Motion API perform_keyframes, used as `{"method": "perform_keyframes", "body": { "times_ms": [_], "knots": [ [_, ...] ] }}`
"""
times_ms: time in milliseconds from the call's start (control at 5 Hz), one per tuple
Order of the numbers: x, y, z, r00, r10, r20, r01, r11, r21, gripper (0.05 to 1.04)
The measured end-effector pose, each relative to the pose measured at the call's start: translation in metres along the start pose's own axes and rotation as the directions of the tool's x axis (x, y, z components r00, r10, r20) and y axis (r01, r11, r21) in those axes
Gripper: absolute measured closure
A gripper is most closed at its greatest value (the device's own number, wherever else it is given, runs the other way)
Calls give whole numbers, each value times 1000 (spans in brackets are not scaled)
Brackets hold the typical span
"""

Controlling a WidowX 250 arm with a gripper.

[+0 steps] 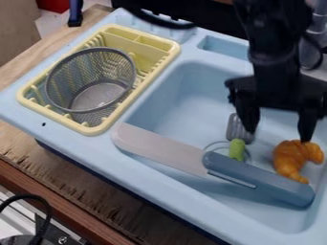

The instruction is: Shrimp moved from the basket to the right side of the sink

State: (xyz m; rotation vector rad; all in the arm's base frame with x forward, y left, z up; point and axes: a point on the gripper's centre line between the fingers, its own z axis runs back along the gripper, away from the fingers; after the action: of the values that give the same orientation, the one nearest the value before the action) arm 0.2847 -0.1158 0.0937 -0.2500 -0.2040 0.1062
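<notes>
The black gripper [279,131] hangs over the right part of the sink [172,103], its fingers spread apart with nothing held between them. Just below it, the orange curved shrimp [291,161] lies on the sink floor at the right. The gripper's right fingertip overlaps the shrimp's upper edge; whether they touch I cannot tell. A grey wire-mesh basket [92,79] stands tilted in the yellow dish rack [99,128] at the left, with no shrimp in it.
A toy knife with a grey-white blade [159,147] and blue handle [258,178] lies slantwise across the sink's front. Behind it are a green piece [237,149] and a grey slotted utensil [238,128]. The sink's raised rim [185,203] runs along the front.
</notes>
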Motion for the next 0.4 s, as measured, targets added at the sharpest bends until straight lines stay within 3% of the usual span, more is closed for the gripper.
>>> {"method": "perform_keyframes", "body": {
  "times_ms": [200,400],
  "knots": [
    [11,7,30,997,63,34,-62,998,-33,85],
    [14,23,45,994,107,23,-108,993,39,84]
  ]
}}
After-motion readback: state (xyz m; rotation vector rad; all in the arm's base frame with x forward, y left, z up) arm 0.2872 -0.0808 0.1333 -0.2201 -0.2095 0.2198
